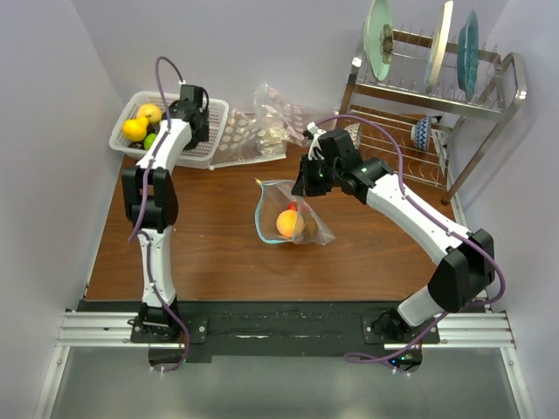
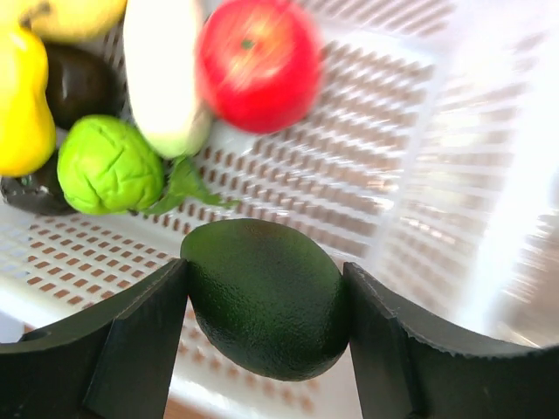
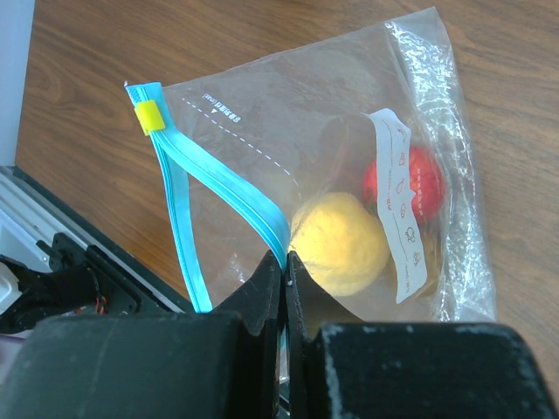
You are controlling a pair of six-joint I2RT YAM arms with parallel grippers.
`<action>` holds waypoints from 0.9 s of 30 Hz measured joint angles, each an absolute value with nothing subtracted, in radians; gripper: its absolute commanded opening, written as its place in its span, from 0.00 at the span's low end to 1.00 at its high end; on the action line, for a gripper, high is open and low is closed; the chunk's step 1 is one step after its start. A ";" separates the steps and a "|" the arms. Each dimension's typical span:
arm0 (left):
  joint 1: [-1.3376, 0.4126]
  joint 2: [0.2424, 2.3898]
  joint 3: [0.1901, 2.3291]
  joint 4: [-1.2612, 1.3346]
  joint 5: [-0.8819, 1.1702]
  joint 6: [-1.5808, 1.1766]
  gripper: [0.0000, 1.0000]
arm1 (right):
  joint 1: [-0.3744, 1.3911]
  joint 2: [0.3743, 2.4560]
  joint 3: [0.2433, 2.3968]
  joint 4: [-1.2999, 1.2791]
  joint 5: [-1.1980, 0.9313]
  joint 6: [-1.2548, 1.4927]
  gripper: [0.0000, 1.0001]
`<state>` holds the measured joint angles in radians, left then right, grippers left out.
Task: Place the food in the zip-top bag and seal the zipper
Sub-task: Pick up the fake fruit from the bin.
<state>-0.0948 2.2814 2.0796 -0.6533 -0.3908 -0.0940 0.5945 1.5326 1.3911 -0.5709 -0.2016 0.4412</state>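
Brown wooden table between pale walls, metal dish rack at back right, white mesh plastic basket at back left. In basket: left gripper, clamped on dark green egg-shaped plastic fruit, both fingers touching its sides. Already clear of the basket floor. Alongside: red round fruit, yellow pear shape, light green bumpy piece.

Mid-table: clear zip-top bag with faint print, yellow-orange round fruit and red piece inside. Right gripper: pinched tight on light-blue zipper strip at rim, holding mouth up and open.

Step in hand, likely: picking next food item. Next: lift clear of basket wall, carry across to the mouth, drop in without knocking the held rim. Sealing not due with food left in basket.
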 measured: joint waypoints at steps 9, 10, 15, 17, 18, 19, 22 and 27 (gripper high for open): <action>-0.123 2.036 2.075 -0.668 -0.072 -0.187 0.52 | 0.595 1.568 1.446 -0.583 -0.200 0.440 0.00; -0.123 1.998 2.054 -0.656 -0.020 -0.205 0.52 | 0.595 1.576 1.459 -0.587 -0.200 0.439 0.00; -0.134 1.839 1.914 -0.630 0.171 -0.276 0.52 | 0.593 1.604 1.515 -0.598 -0.196 0.434 0.00; -0.148 1.773 1.845 -0.612 0.237 -0.302 0.52 | 0.592 1.604 1.524 -0.599 -0.194 0.434 0.00; -0.155 1.749 1.818 -0.606 0.267 -0.312 0.52 | 0.590 1.604 1.528 -0.599 -0.194 0.434 0.00; -0.167 1.709 1.770 -0.586 0.306 -0.327 0.52 | 0.588 1.604 1.532 -0.599 -0.193 0.434 0.00; -0.190 1.612 1.660 -0.557 0.408 -0.367 0.52 | 0.583 1.604 1.533 -0.599 -0.193 0.435 0.00; -0.226 1.461 1.492 -0.481 0.564 -0.432 0.52 | 0.577 1.604 1.533 -0.597 -0.194 0.445 0.00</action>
